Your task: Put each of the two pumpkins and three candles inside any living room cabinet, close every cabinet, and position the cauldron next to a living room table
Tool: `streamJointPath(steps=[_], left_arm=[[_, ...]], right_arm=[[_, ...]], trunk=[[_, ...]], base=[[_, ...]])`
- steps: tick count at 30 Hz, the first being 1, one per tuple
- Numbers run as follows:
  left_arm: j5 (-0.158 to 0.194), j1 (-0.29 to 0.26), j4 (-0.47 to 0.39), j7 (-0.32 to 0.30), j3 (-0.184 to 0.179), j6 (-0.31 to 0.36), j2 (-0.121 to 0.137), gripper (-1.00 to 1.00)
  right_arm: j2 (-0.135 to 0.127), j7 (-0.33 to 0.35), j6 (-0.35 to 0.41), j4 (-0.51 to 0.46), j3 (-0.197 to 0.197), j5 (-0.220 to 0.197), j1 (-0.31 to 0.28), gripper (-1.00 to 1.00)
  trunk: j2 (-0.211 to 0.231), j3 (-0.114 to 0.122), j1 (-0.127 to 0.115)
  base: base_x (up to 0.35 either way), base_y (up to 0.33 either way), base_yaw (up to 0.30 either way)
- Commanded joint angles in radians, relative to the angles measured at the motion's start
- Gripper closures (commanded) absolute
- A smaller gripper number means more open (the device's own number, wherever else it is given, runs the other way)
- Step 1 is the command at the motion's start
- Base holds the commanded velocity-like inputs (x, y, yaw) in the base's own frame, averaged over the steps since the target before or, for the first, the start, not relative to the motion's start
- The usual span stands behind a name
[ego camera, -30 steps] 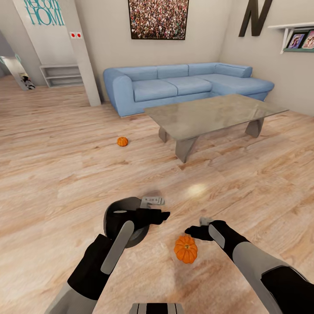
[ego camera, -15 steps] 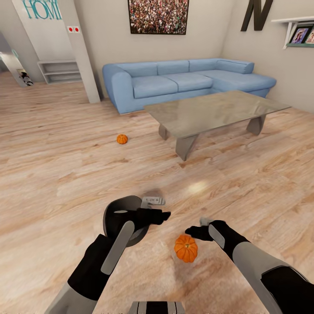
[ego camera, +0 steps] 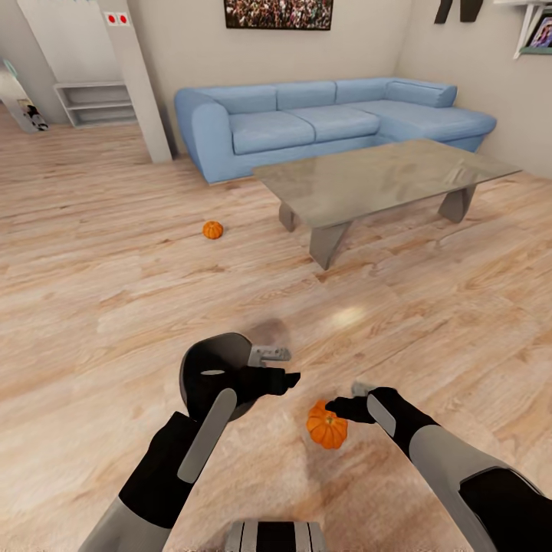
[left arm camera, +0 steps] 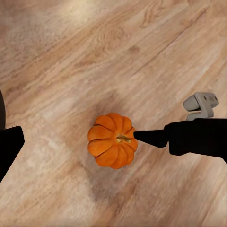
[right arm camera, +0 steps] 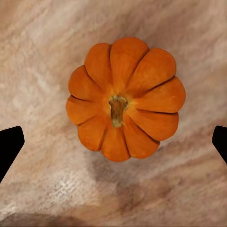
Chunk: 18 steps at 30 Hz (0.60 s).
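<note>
blue sofa (ego camera: 322,126), wood floor (ego camera: 100,276), beige walls (ego camera: 192,38)

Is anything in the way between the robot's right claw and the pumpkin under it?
Nothing visible. The right gripper hangs open right above the near pumpkin, with only bare wood floor around it.

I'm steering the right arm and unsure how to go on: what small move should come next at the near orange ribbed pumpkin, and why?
Probably lower the right gripper straight down. Its wrist view shows the near orange ribbed pumpkin centred between the open black fingertips, lying free on the pale wooden floor, so descending should bracket it for closing.
</note>
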Motion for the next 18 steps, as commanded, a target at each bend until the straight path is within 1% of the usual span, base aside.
streamJointPath(steps=[1,18], left_arm=[[0.011,-0.001,-0.001,0.01,-0.001,0.003,0.0,-1.0],[0.011,-0.001,0.0,0.01,-0.001,0.003,0.0,-1.0]], right_arm=[[-0.001,0.004,0.004,-0.001,0.003,0.003,0.0,-1.0],[-0.001,0.005,0.004,-0.001,0.003,0.003,0.0,-1.0]], trunk=[[-0.001,-0.005,0.0],[-0.005,-0.07,0.008]], base=[[0.0,0.0,0.0],[0.0,0.0,0.0]])
